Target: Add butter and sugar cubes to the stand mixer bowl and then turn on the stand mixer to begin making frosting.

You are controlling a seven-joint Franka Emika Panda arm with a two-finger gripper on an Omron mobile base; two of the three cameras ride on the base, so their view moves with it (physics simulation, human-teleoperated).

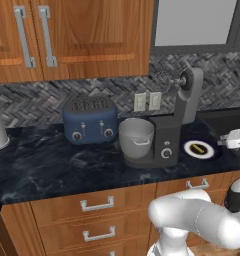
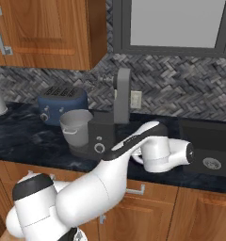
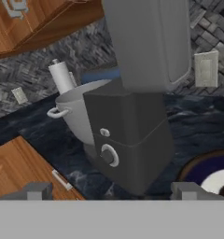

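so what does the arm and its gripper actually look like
The arm is glossy white with rounded, tube-like segments and dark grey to black bands at the joints. The gripper ends in two small, blocky dark grey fingertips. No cables show.

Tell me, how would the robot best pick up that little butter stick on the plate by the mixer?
Probably from above, closing across its short width near the middle. The butter lies flat on the plate right of the stand mixer, so its long sides are the likeliest faces to pinch. The open end effector looks wide enough.
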